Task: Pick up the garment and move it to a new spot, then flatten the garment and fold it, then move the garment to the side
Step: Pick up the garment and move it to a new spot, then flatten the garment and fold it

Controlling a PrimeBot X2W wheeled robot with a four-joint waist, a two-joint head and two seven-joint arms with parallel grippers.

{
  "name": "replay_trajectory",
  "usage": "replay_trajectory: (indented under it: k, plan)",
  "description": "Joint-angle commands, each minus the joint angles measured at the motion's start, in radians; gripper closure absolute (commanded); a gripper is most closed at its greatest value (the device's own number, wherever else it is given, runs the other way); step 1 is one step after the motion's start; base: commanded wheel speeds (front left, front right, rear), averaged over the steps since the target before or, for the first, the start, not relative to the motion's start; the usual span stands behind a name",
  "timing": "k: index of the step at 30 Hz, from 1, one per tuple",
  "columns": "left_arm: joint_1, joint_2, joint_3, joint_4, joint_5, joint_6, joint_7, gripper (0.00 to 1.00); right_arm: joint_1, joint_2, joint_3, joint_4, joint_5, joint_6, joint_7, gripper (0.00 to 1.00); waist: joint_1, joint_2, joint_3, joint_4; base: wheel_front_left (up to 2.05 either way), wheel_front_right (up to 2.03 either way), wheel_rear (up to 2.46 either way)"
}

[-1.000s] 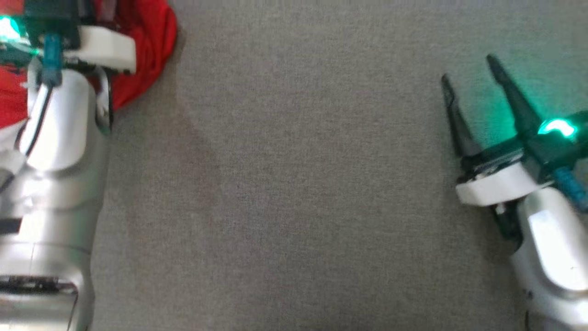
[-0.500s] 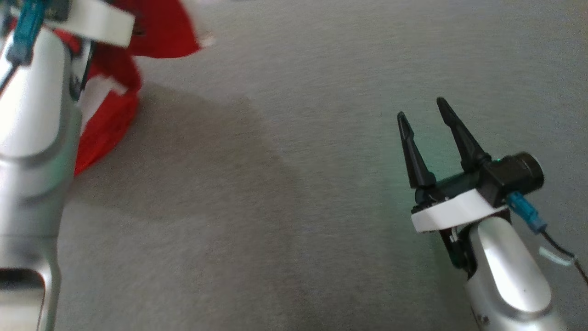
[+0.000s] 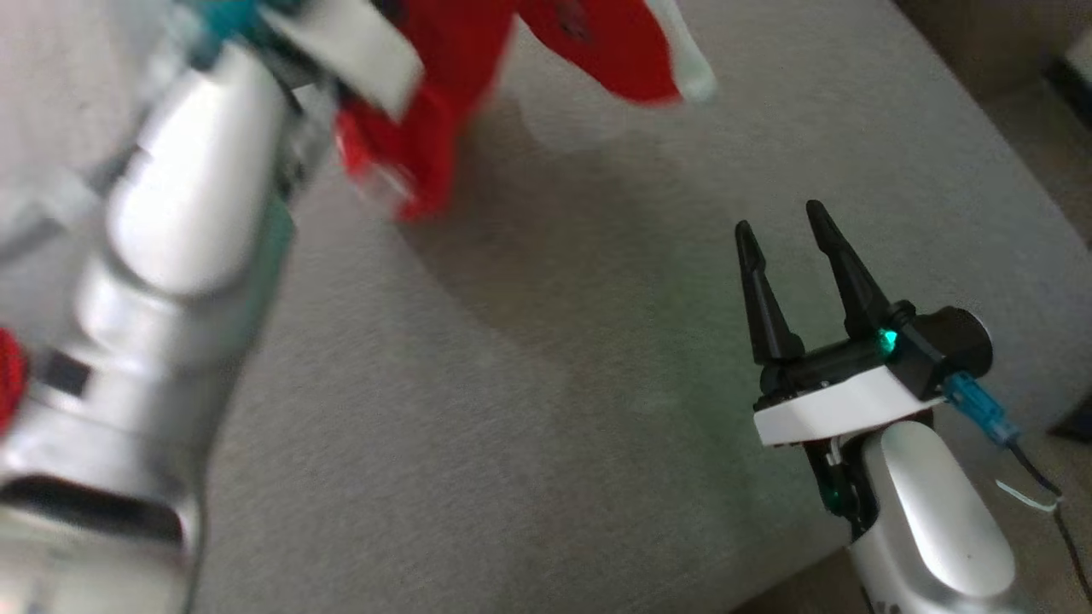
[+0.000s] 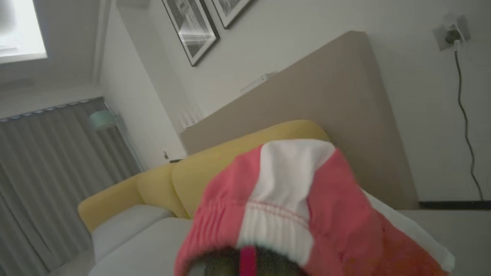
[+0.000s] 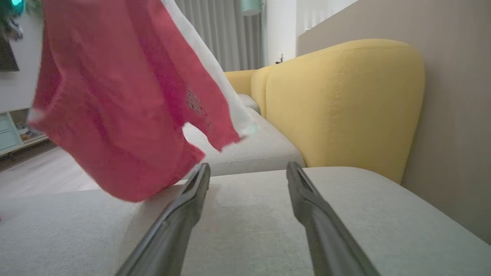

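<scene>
Garment: red with white trim, hanging over the far part of the seat. Cannot tell whether its lowest fold touches the fabric or hangs just above it. Left gripper holds it from above, clamped tight on the cloth. Its fingers are buried in the folds and that arm is blurred. Right gripper: jaws wide apart, holding nothing, low over the seat near its right edge, apart from the garment. Garment's top is cut off at the head view's upper edge.
</scene>
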Motion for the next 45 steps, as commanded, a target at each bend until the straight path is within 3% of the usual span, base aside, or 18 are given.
replay_trajectory:
  k: [1,8,9,10,14,18,21,27,33,45]
  plan:
    - [0.047,0.025,0.002,0.002,-0.014,-0.001,-0.003,1.0,-0.006,0.012,0.025,-0.035,0.007,-0.001,0.001,0.0,0.0001,-0.0001,0.02,-0.053,0.0,0.0,0.0]
    - [0.337,-0.06,-0.108,0.199,-0.048,0.008,-0.113,1.0,-0.004,0.012,0.025,-0.032,0.024,-0.001,0.001,0.0,0.0001,-0.0001,0.073,-0.035,0.0,0.0,0.0]
    - [0.371,-0.075,-0.111,0.231,-0.062,0.011,-0.127,0.71,-0.002,0.012,0.022,-0.03,0.026,-0.001,0.001,0.0,0.0001,-0.0001,0.075,-0.025,0.0,0.0,0.0]
    - [0.399,-0.087,-0.115,0.261,-0.069,0.019,-0.138,0.0,-0.002,0.012,0.019,-0.026,0.026,-0.001,0.001,0.0,0.0001,-0.0001,0.075,-0.013,0.0,0.0,0.0]
    - [0.493,-0.118,-0.118,0.329,-0.093,0.075,-0.19,0.0,0.009,0.012,-0.013,-0.015,0.009,-0.001,0.001,0.0,0.0001,-0.0001,0.05,0.04,0.0,0.0,0.0]
    - [0.596,-0.128,-0.098,0.301,-0.104,0.161,-0.214,0.0,0.05,0.012,-0.035,-0.017,-0.014,-0.001,0.001,0.0,0.0001,-0.0001,-0.004,0.097,0.0,0.0,0.0]
    - [0.705,-0.128,-0.036,0.136,-0.11,0.232,-0.216,0.0,0.092,0.012,-0.053,-0.018,-0.03,-0.001,0.001,0.0,0.0001,-0.0001,-0.05,0.137,0.0,0.0,0.0]
    - [0.997,-0.123,0.12,-0.236,-0.085,0.327,-0.216,0.0,0.2,0.012,-0.083,-0.018,-0.052,-0.001,0.001,0.0,0.0001,-0.0001,-0.167,0.195,0.0,0.0,0.0]
    - [1.19,-0.135,0.206,-0.454,-0.042,0.351,-0.216,0.0,0.282,0.006,-0.099,-0.055,-0.049,-0.001,0.001,0.0,0.0001,-0.0001,-0.221,0.224,0.0,0.0,0.0]
    - [1.257,-0.142,0.233,-0.5,-0.02,0.387,-0.216,0.0,0.325,-0.038,-0.018,-0.073,-0.007,-0.001,0.001,0.0,0.0001,-0.0001,-0.238,0.244,0.0,0.0,0.0]
